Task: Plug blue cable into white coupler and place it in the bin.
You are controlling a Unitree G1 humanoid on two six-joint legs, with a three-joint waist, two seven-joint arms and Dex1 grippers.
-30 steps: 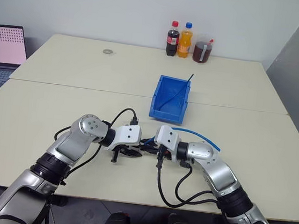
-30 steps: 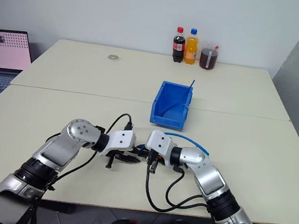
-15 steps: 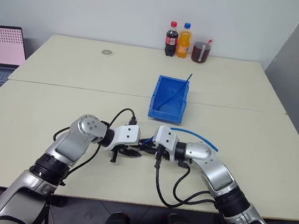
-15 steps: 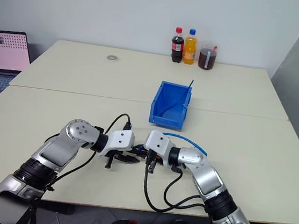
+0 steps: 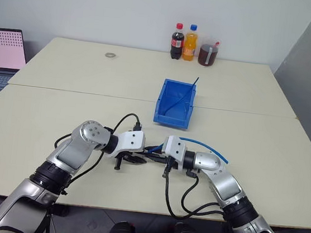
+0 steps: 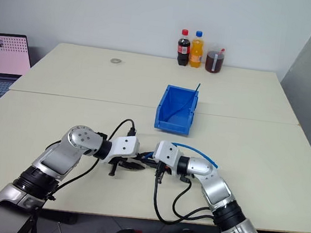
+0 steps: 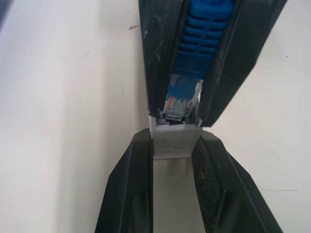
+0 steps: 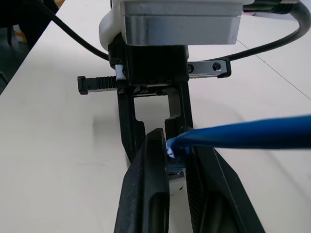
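The left tool [image 7: 172, 145] clamps the white coupler [image 7: 172, 143], mostly hidden between its fingers. The right tool [image 7: 182, 114] pinches the blue cable [image 7: 204, 34], plug tip at the socket, lower centre. The bin [image 5: 175, 103] sits mid-frame on the counter [image 5: 60, 111].

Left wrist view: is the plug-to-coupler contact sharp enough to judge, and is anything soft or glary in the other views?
Left wrist view: the blue cable plug and white coupler are readable but slightly soft, and the table is washed out pale. Right wrist view: the cable is soft, and the left claw is clearer. Left eye view: even light, faint shadows, the bin sharp.
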